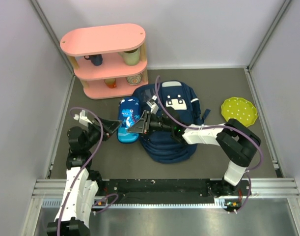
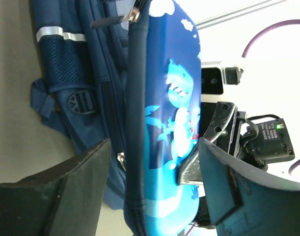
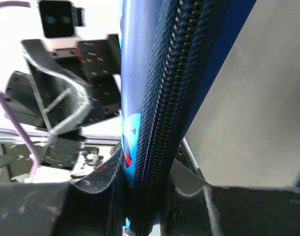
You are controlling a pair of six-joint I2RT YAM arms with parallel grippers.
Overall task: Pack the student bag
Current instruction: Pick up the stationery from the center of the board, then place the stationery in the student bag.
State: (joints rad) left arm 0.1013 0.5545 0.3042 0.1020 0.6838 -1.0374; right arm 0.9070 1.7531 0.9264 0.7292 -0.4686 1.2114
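The navy student bag [image 1: 167,145] lies flat in the middle of the table, and its mesh side pocket and buckle [image 2: 86,73] show in the left wrist view. A bright-blue dinosaur pencil case [image 1: 128,115] stands on edge at the bag's left side. My right gripper [image 1: 139,124] is shut on its zipper edge [image 3: 159,98], one finger on each side [image 3: 147,164]. My left gripper [image 1: 115,129] is open astride the same pencil case [image 2: 174,123], with a gap showing beside its left finger [image 2: 154,145]. The right gripper's fingertip [image 2: 191,167] presses the case's printed face.
A pink three-tier shelf [image 1: 108,59] holding cups stands at the back left. A yellow-green dotted plate [image 1: 239,110] lies at the right. Grey walls enclose the table on three sides.
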